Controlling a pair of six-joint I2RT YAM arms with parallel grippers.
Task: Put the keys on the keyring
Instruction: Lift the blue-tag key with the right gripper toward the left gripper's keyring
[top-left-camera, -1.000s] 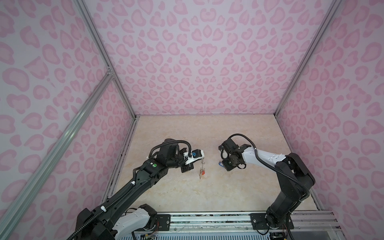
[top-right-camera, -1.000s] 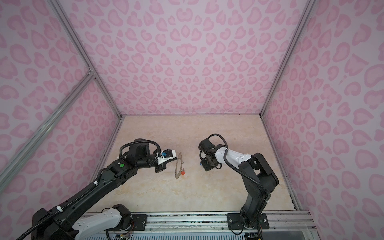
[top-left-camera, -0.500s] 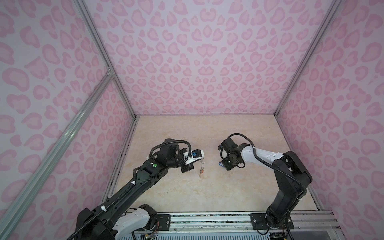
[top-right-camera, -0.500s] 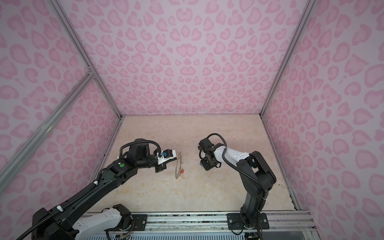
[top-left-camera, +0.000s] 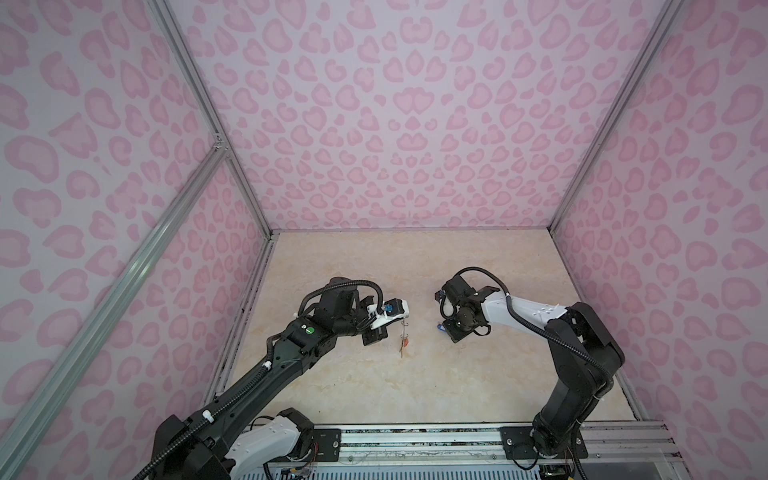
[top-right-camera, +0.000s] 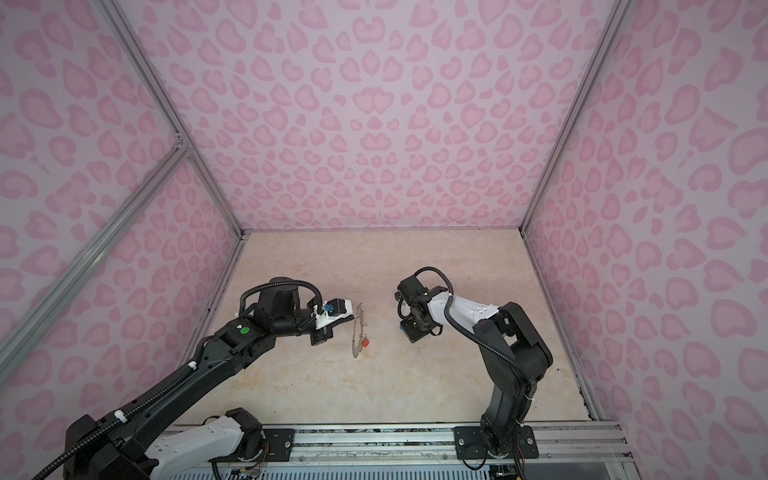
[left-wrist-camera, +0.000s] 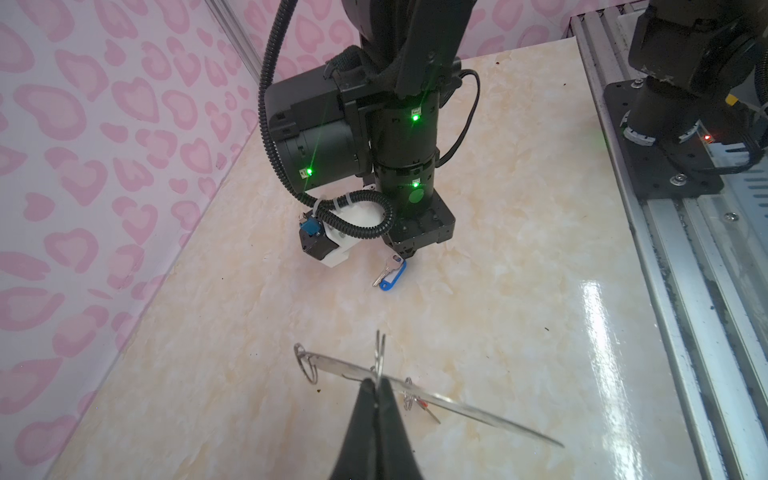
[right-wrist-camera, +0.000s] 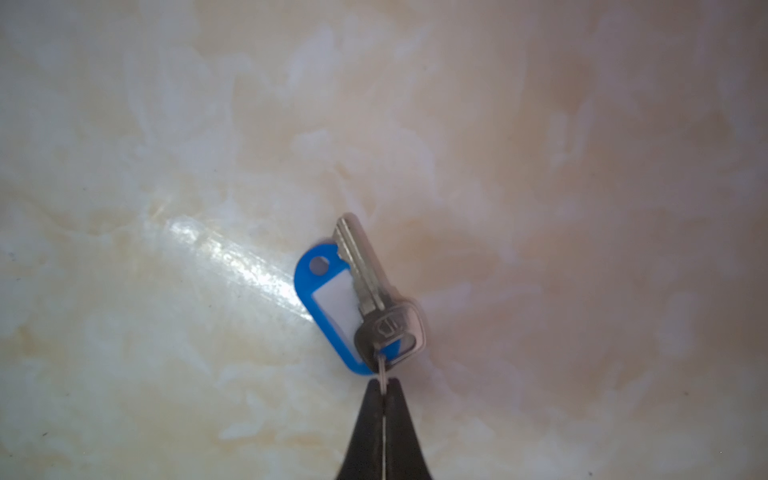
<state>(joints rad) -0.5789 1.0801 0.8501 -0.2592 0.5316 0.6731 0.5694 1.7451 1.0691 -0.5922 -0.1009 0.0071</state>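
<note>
Because the keyring (left-wrist-camera: 345, 365) shows edge-on, its holes are hidden.

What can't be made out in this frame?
Red-tagged key: left wrist view, mostly behind the edge-on keyring; tiny in top views.
Blue-tagged key: both top views, nearly all hidden under the right gripper.
Keyring's rim holes: edge-on in the left wrist view, too small in top views.
</note>
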